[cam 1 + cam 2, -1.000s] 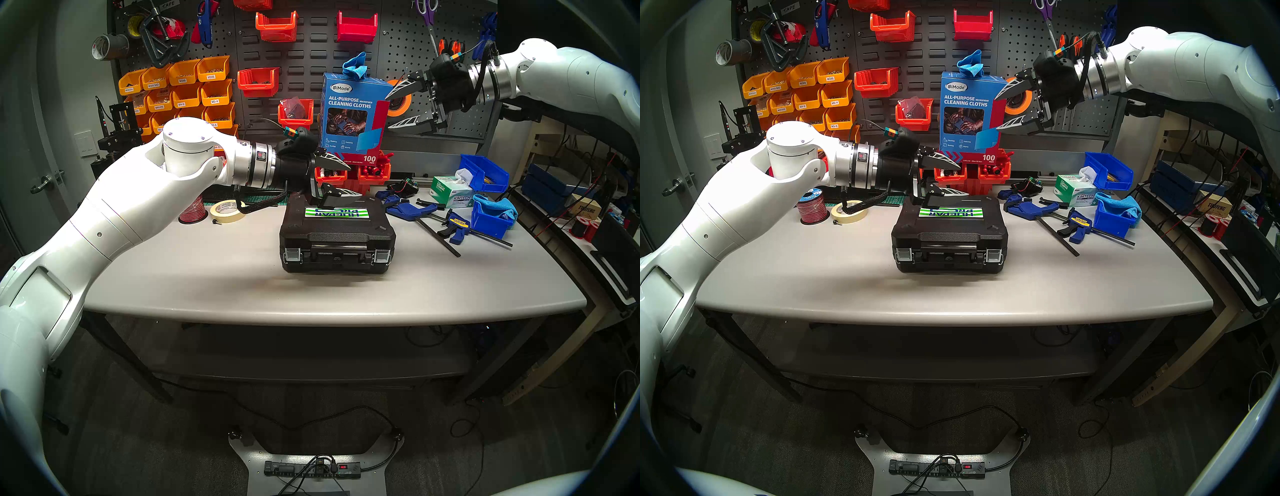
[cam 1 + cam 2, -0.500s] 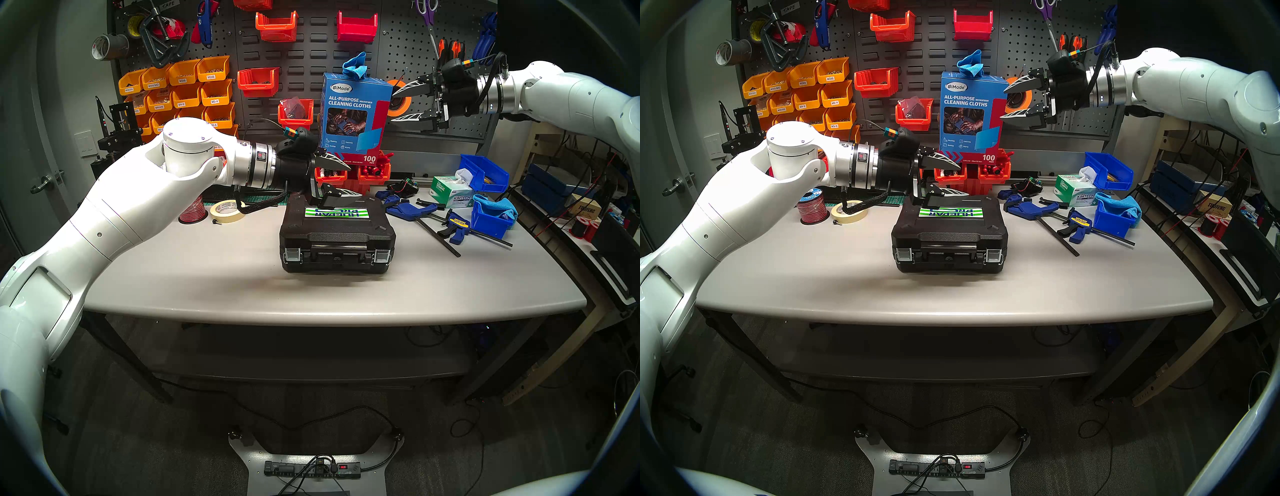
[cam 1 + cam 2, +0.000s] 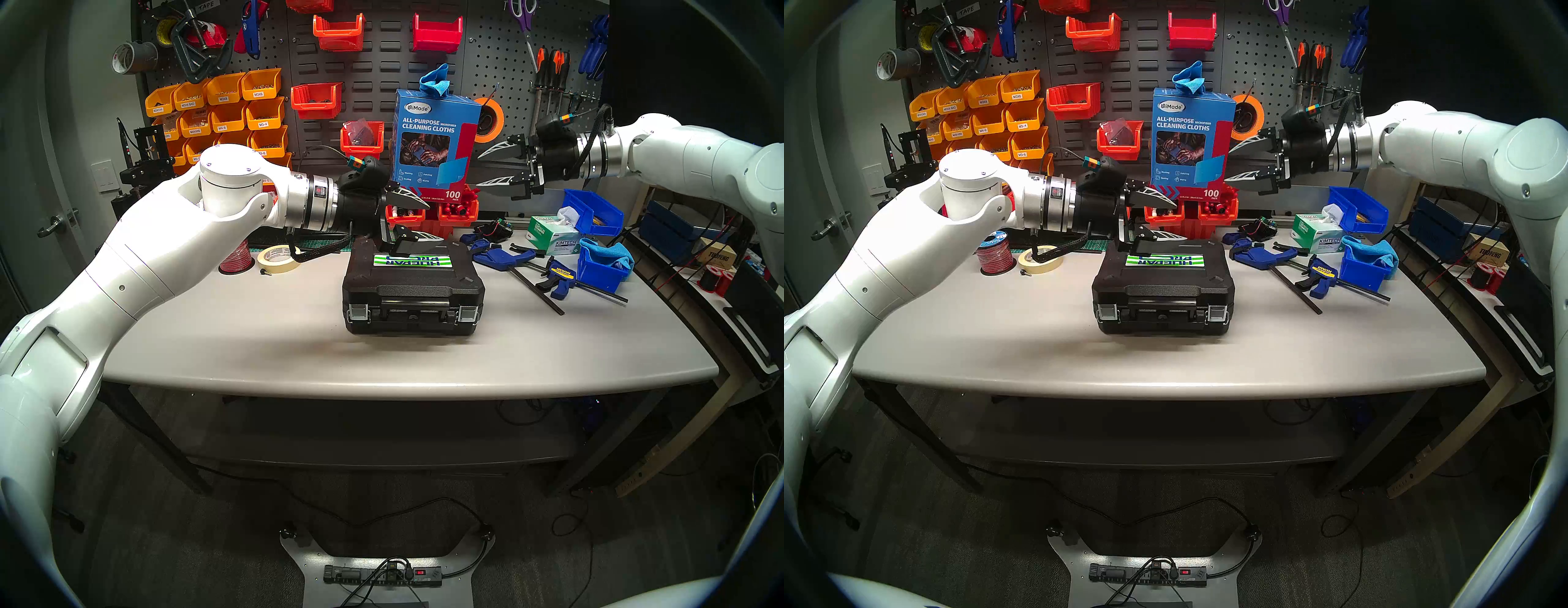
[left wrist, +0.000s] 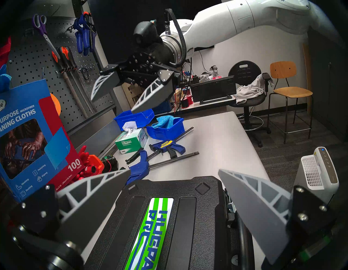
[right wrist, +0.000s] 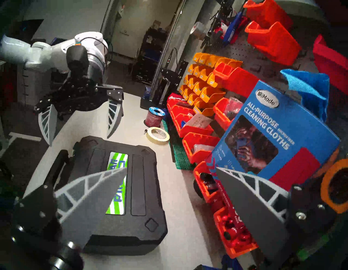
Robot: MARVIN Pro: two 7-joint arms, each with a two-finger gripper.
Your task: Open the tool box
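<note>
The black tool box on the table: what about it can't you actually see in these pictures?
- Inside of the tool box: hidden in every view by its closed lid.
- Back edge and hinges: covered in both head views by the left gripper, whose lower finger overlaps it.
- Two silver latches: fully visible only in the head views, too small to tell whether they are fastened.
- Front and handle: cut off in the left wrist view by its own fingers.
- Label: blurred and partly hidden in the right wrist view.

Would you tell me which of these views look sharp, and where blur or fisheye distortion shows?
Head views: sharp, with a dark fisheye rim bowing the table's edge. Left wrist view: crisp, the tool box label readable. Right wrist view: softest and dimmer, blocky smear on the cleaning cloths box and left gripper.
</note>
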